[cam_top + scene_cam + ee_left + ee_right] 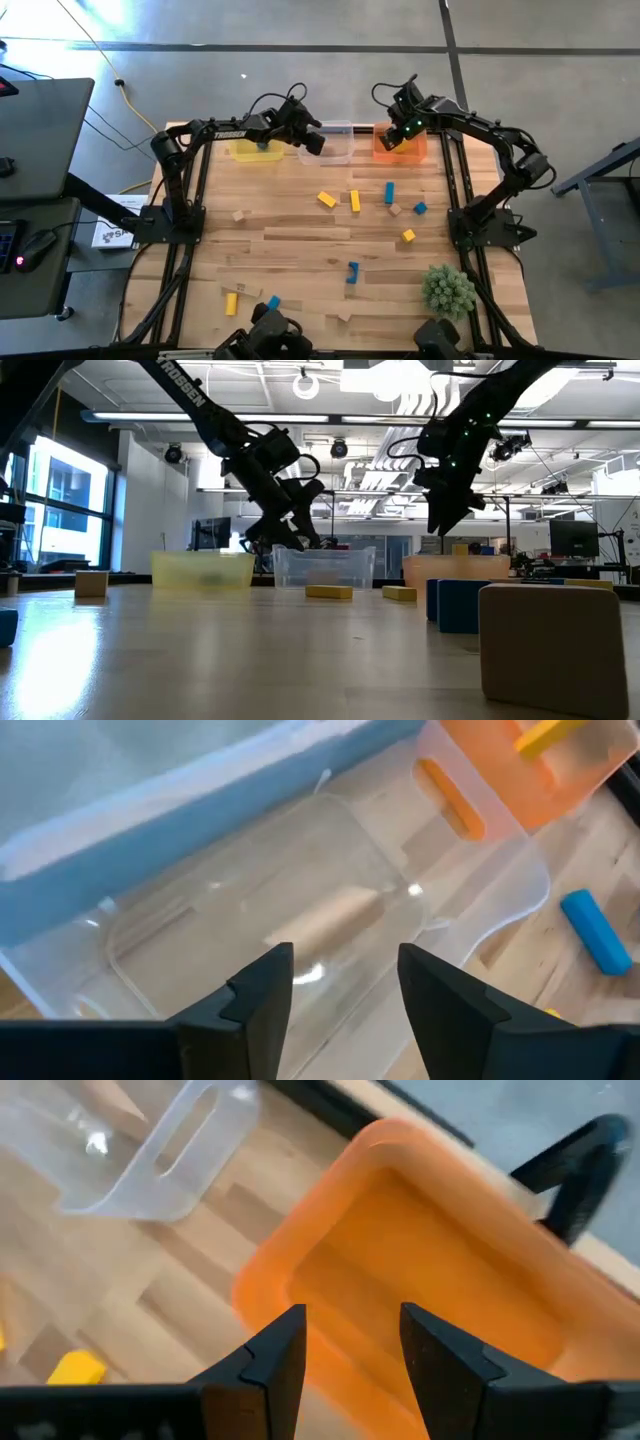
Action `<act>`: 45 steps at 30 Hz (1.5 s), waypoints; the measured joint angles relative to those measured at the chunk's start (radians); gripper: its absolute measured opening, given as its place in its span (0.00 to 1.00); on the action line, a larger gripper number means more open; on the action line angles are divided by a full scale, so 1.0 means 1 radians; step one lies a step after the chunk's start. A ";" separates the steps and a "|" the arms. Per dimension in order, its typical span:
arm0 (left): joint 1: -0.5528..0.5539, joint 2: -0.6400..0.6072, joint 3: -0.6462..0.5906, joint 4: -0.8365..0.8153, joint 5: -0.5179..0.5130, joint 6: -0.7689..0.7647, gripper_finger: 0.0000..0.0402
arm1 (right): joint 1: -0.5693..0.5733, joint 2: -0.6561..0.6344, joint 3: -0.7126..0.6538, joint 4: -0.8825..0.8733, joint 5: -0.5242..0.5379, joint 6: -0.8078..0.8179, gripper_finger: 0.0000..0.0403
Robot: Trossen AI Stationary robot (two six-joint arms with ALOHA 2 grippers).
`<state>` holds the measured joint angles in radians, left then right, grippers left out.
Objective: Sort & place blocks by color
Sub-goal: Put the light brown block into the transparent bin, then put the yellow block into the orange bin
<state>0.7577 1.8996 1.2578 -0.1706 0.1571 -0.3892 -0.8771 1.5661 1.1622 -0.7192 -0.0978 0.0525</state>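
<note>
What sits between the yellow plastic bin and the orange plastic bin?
High view: the clear plastic bin sits between the yellow plastic bin and orange plastic bin, left gripper above it.

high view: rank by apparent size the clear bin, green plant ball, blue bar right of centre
1. clear bin
2. green plant ball, close to the bin in spread, so that order is unsure
3. blue bar, clearly smallest
</note>
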 joint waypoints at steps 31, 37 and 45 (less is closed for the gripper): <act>0.025 -0.008 0.305 -0.671 0.102 0.305 0.44 | 0.477 0.000 0.001 -0.033 -0.014 0.653 0.38; -0.002 -0.022 0.307 -0.744 0.102 0.356 0.43 | 0.560 0.000 0.001 -0.033 0.086 0.789 0.38; -0.042 -0.070 0.306 -0.826 0.097 0.403 0.43 | 0.622 0.000 0.001 -0.032 0.162 0.952 0.38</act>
<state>0.7157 1.8294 1.5639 -0.9967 0.2540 0.0140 -0.2554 1.5661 1.1633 -0.7513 0.0643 1.0048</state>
